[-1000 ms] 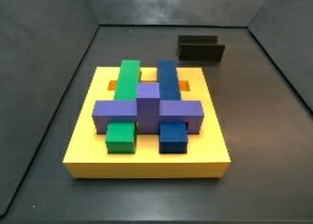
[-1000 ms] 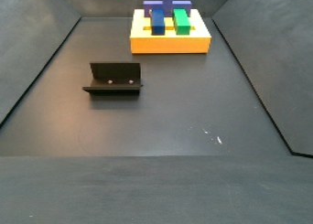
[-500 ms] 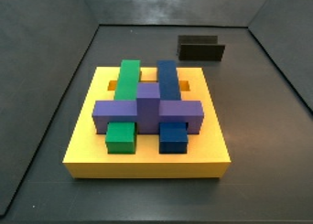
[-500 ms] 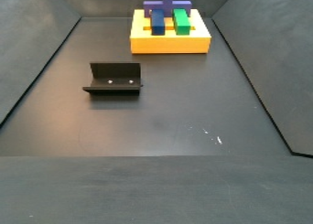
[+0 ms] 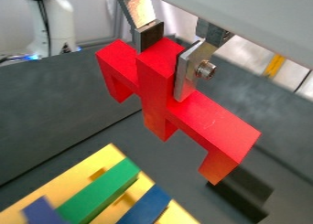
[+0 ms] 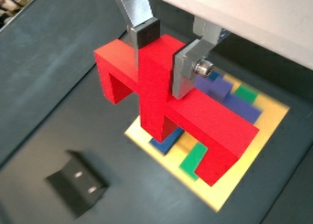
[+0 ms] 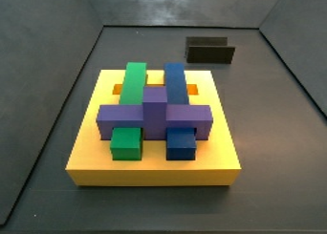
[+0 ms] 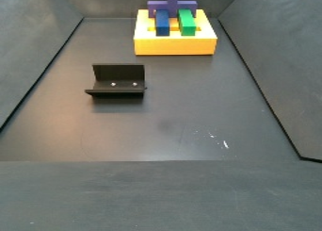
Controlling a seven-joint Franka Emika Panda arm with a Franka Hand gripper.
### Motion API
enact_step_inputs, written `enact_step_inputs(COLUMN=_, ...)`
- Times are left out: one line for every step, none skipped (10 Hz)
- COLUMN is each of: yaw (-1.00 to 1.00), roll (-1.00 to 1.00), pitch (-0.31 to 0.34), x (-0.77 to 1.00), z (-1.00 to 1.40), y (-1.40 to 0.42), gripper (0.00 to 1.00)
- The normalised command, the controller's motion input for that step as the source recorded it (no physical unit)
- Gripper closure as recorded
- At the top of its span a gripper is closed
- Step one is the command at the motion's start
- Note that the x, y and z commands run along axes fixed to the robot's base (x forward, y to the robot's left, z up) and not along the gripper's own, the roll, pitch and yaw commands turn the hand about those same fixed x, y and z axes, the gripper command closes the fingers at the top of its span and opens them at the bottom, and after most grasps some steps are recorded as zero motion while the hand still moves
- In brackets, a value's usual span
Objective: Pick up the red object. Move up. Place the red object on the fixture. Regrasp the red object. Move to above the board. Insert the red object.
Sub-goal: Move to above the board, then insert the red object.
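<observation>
One bright red, matte, plus-shaped block, the red object (image 5: 171, 104), shows in both wrist views and in neither side view. It is a long square bar crossed by a shorter bar with stubby ends. The gripper (image 5: 169, 49) is clamped on it: two flat silver plate fingers (image 5: 193, 70) with dark pads press opposite faces of the upright stub, so the block hangs between and below them with its long bar slanting away to either side. In a wrist view the same grip shows, with the gripper (image 6: 166, 47) above the floor and the block (image 6: 166, 95) over the edge of the board.

One board (image 7: 90, 133), a thick yellow square slab with slots, lies on the dark floor in both side views. It carries one long green bar (image 7: 133, 83), one long blue bar (image 7: 174, 83) and one purple cross-shaped block (image 7: 155, 116) lying across both of them. The square ends of the green and blue bars show below the purple piece at the board's near edge. In a side view the board (image 8: 175, 46) sits by the far wall.

One fixture (image 8: 117, 81), a small dark L-shaped bracket with a raised back wall, stands on the floor well apart from the board. It also appears in a side view (image 7: 211, 51) near the far wall, and in a wrist view (image 6: 80, 180).
</observation>
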Motion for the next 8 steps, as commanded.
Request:
enact_step_inputs(yaw=0.04, roll=-1.00, pitch=0.066, x=-0.10, z=0.01, y=-0.06, gripper=1.00)
enact_step_inputs(yaw=0.04, roll=-0.88, pitch=0.031, x=-0.09, z=0.01, y=-0.01, gripper=1.00)
enact_step_inputs(yaw=0.03, roll=-0.73, pitch=0.007, x=-0.08, z=0.00, y=0.00, gripper=1.00)
enact_step_inputs(yaw=0.01, roll=-0.40, pitch=-0.025, x=-0.06, z=0.00, y=0.02, gripper=1.00)
enact_step_inputs(yaw=0.00, roll=-0.29, pitch=-0.035, x=-0.05, z=0.00, y=0.01, gripper=1.00)
enact_step_inputs(yaw=0.00, roll=0.00, pitch=0.000, x=0.00, z=-0.06, y=0.00, gripper=1.00)
enact_step_inputs(yaw=0.01, roll=0.00, pitch=-0.074, x=0.00, z=-0.13, y=-0.08, gripper=1.00)
enact_step_inputs(yaw=0.00, roll=-0.10, pitch=-0.150, x=0.10, z=-0.82, y=0.10, gripper=1.00)
